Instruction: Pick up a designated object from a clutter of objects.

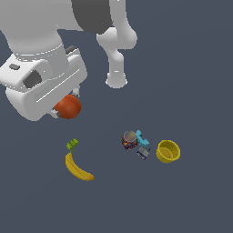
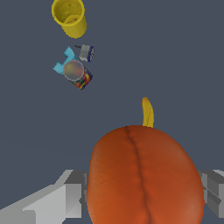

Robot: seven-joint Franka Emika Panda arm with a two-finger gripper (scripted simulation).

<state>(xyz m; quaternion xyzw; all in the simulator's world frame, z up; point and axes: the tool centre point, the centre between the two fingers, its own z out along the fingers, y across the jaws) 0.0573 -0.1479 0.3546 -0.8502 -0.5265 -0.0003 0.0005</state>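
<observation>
Jaws clamp a smooth, glossy red-orange sphere [image 2: 144,175] with a shallow seam.

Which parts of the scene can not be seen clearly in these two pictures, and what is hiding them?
- Pincer fingertips: the smooth red-orange ball partly covers them in the wrist view; the white hand housing partly hides them in the exterior view.
- Curved yellow banana: mostly behind the ball in the wrist view.
- Small green brick: hidden in the wrist view.
- Small blue-white box: too small to read, both views.
</observation>
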